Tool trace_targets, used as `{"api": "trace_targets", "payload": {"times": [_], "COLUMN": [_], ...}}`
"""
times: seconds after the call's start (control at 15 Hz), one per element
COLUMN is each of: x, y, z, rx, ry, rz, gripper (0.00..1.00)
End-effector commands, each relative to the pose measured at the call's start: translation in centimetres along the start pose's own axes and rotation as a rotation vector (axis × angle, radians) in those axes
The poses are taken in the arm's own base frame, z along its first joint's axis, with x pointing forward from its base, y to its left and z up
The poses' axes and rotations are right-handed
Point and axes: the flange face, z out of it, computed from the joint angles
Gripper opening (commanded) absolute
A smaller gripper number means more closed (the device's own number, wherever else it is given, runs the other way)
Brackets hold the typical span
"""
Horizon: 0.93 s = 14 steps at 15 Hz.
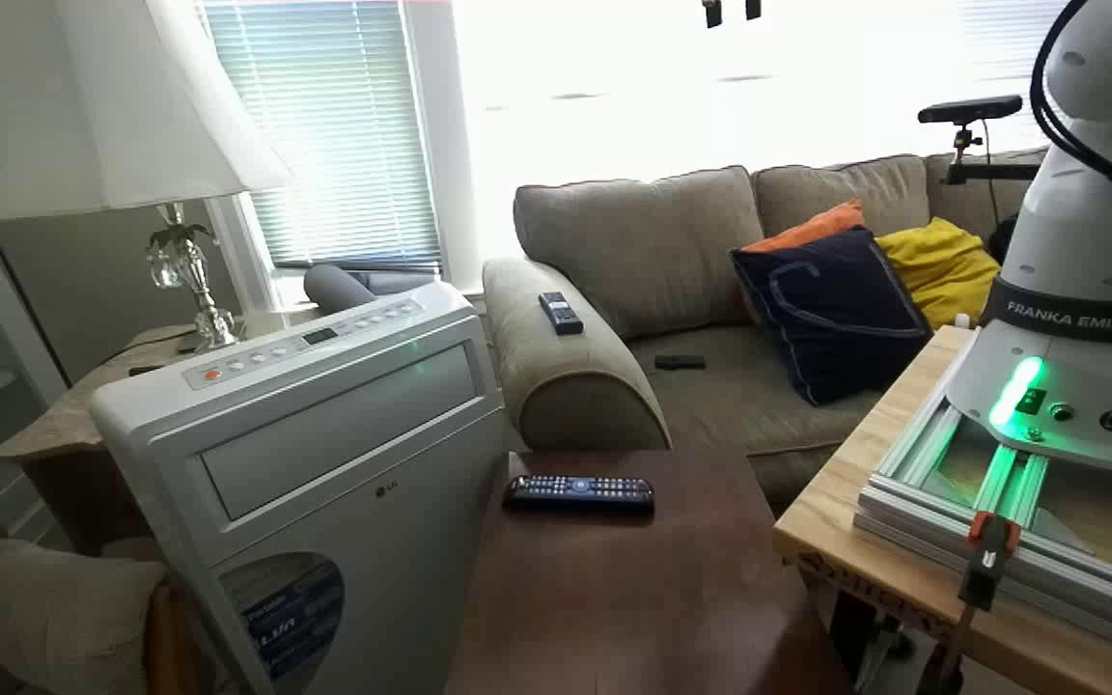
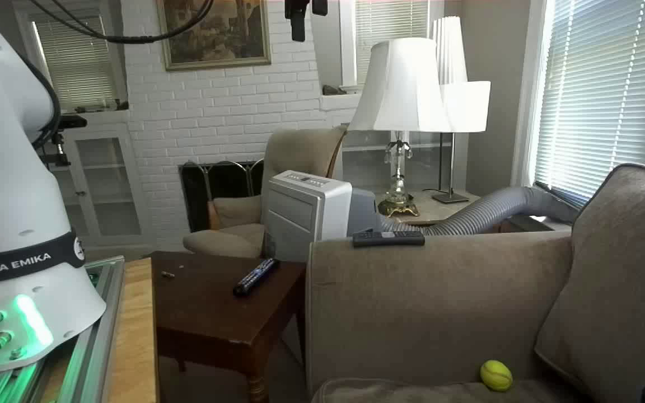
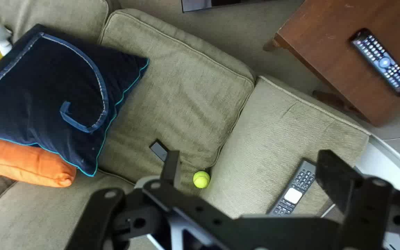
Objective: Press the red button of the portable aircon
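The portable aircon (image 1: 402, 550) is a pale grey-white box at the left in an exterior view. It also stands beyond the sofa arm in an exterior view (image 2: 291, 221). Its red button (image 1: 212, 374) shows orange-red at the left end of the top control strip (image 1: 310, 340). A pale surface (image 3: 382, 163), probably part of the aircon, shows at the right edge of the wrist view. My gripper (image 3: 250, 154) is open and empty, high above the sofa arm and apart from the aircon. Its fingertips show at the top edge in both exterior views (image 1: 733, 12) (image 2: 308, 17).
A brown table (image 1: 604, 589) with a black remote (image 1: 579, 492) stands beside the aircon. Another remote (image 3: 293, 187) lies on the sofa arm (image 3: 266, 139) below my gripper. A tennis ball (image 3: 201, 179) lies on the sofa. A tall lamp (image 1: 122, 106) stands behind the aircon, near the grey hose (image 2: 485, 210).
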Motion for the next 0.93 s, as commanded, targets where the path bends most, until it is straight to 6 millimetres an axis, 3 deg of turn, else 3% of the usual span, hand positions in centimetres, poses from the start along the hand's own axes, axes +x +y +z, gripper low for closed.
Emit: {"api": "trace_targets", "payload": {"times": [0.0,0.87], "x": [0.02,0.17], "y": [0.0,-0.34], "z": [-0.06,-0.17], "rx": [0.0,0.013], "ry": [-0.001,0.009], "rz": [0.0,0.0], "gripper": [1.0,1.0]}}
